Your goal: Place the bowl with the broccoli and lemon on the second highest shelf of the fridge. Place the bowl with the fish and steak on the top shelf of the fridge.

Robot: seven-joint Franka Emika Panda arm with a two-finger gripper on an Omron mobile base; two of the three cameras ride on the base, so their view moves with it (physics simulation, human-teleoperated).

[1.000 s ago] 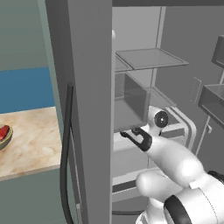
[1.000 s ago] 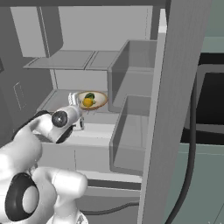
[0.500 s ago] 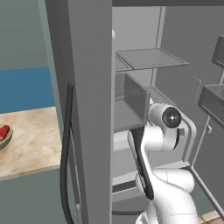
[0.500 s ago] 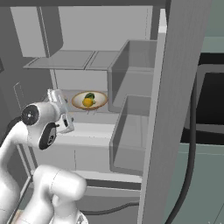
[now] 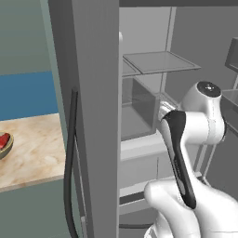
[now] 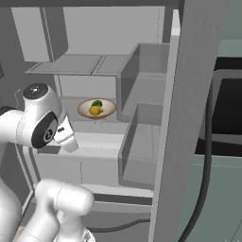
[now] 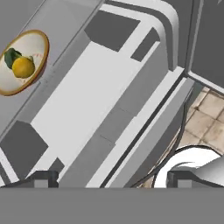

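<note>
The gripper (image 7: 112,179) stands wide open and empty — its two dark fingertips (image 7: 43,178) far apart, touching nothing. The bowl (image 6: 96,108) with the lemon (image 6: 95,110) and broccoli (image 6: 98,103) rests on the second highest shelf (image 6: 75,105) of the fridge (image 6: 189,94), well clear of the hand — the top shelf (image 6: 66,64) above it.

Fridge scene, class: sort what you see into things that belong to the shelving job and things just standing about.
Job:
bowl with lemon and broccoli
second highest shelf
top shelf
steak
gripper, open

Standing about:
counter
black fridge handle
</note>
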